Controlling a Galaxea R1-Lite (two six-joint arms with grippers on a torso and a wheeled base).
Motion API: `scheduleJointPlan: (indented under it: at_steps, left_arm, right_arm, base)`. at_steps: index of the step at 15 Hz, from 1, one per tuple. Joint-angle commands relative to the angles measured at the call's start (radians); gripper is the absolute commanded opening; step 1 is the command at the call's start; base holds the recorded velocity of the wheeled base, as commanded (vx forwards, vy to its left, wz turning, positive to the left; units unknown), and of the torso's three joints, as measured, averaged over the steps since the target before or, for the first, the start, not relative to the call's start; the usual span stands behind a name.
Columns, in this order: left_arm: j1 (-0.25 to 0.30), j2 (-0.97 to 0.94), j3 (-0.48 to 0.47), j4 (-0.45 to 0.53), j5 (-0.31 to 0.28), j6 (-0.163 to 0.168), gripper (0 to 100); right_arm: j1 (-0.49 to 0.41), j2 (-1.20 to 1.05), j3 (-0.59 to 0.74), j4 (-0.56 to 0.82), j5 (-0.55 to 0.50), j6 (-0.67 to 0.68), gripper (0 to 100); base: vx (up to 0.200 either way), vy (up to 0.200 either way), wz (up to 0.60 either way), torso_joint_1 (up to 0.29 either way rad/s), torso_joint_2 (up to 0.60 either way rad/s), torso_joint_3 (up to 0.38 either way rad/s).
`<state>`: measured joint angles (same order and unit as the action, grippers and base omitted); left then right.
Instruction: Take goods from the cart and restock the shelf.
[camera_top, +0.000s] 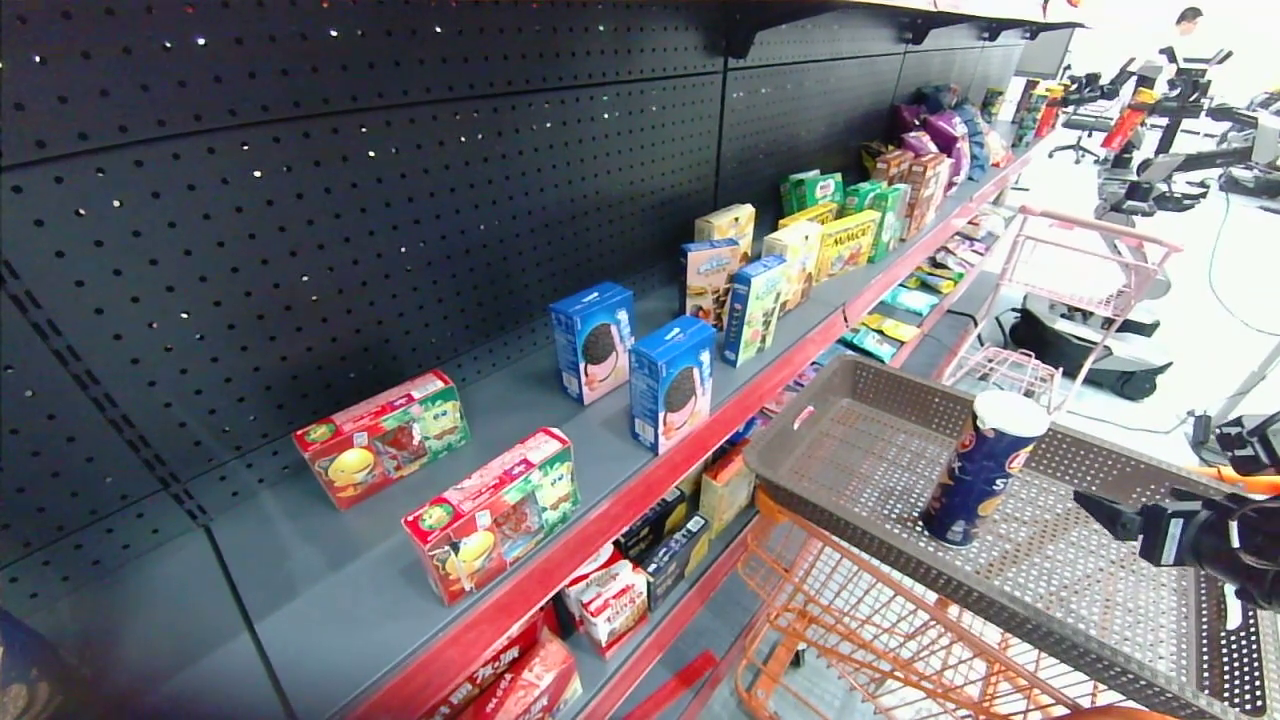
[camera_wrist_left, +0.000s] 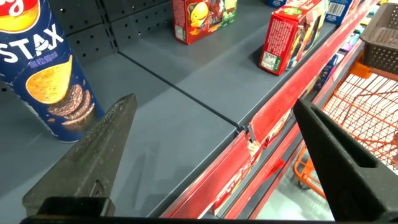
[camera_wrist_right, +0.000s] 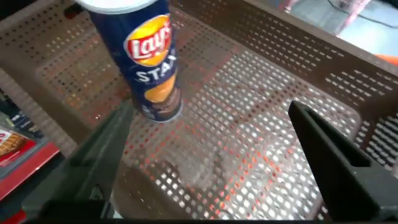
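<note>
- While the right end effector (camera_wrist_right: 211, 112) hangs released near the chips can (camera_top: 980, 470), lower right, picking seems in hand.
- Left end effector (camera_wrist_left: 214, 102): released too.
- Next: straddle it, clench.

Chip can (camera_top: 975, 470): dark blue, white lid, yellow crisp print. Tray (camera_top: 1100, 590): brown, perforated. Cart (camera_top: 850, 620): orange wire. Shelf (camera_top: 330, 560): grey, red edge. Pegboard (camera_top: 350, 200): black, dotted holes. My fingers (camera_wrist_right: 336, 155): black.

Two chip cans: one chip can (camera_top: 985, 465) right of centre in the head view, another chip can (camera_wrist_left: 43, 68) in the left wrist view. Two red-and-green snack boxes, lower left: rear snack box (camera_top: 380, 438), front snack box (camera_top: 492, 512). Two blue cookie boxes, mid-frame: rear cookie box (camera_top: 592, 342), front cookie box (camera_top: 672, 383). Two carts: orange cart (camera_top: 800, 590) at the bottom, pink cart (camera_top: 1100, 228) upper right
</note>
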<state>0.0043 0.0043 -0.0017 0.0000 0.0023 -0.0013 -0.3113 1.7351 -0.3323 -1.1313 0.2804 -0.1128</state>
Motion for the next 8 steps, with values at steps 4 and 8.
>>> scheduleJointPlan:
  at_steps: [4, 8]
  left_arm:
    - [0.000, 0.000, 0.000, 0.000, 0.001, 0.000, 100]
    - [0.000, 0.000, 0.000, 0.000, 0.001, 0.000, 100]
  right_arm:
    - [0.023, 0.158, 0.030, -0.168, 0.056, -0.004, 100]
    - [0.027, 0.225, 0.015, -0.228, 0.066, -0.048, 100]
  base:
    - [0.000, 0.000, 0.00, 0.000, 0.00, 0.000]
    - [0.000, 0.000, 0.00, 0.000, 0.00, 0.000]
